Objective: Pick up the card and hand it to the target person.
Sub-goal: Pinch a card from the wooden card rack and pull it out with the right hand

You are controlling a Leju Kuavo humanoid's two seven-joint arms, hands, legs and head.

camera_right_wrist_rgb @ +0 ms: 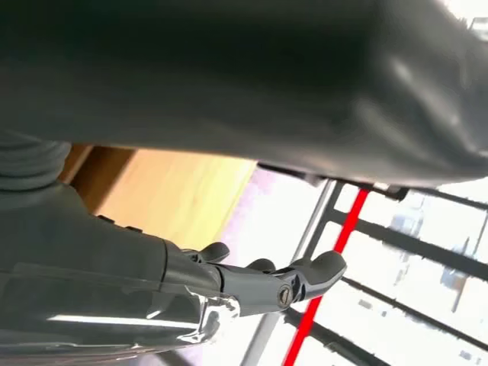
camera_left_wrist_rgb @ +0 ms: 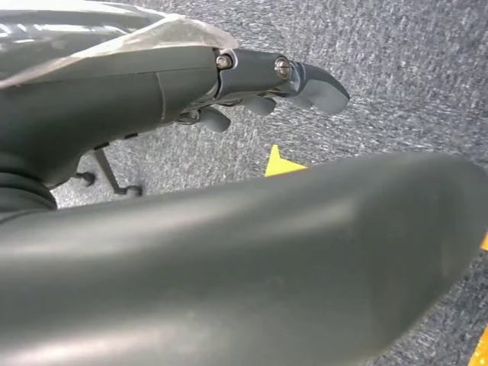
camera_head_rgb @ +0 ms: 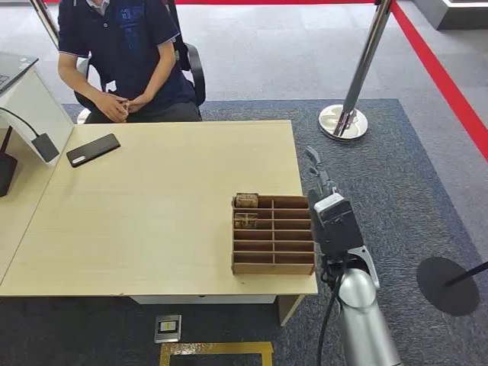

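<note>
Right robot hand (camera_head_rgb: pixel 320 185) hangs empty, fingers loosely extended, just off the bench (camera_head_rgb: pixel 144 221) edge beside the wooden divider tray (camera_head_rgb: pixel 273 263); cards (camera_head_rgb: pixel 246 200) sit in the tray's far-left slots, long axis crosswise, to the hand's left; left robot hand (camera_left_wrist_rgb: pixel 276 76) low over carpet, empty.

The head camera looks forward and down over the worktop (camera_head_rgb: pixel 144 213) from high up. Each wrist camera sits close behind its hand: the left faces carpet, the right (camera_right_wrist_rgb: pixel 259 282) shares the worktop's edge.
</note>
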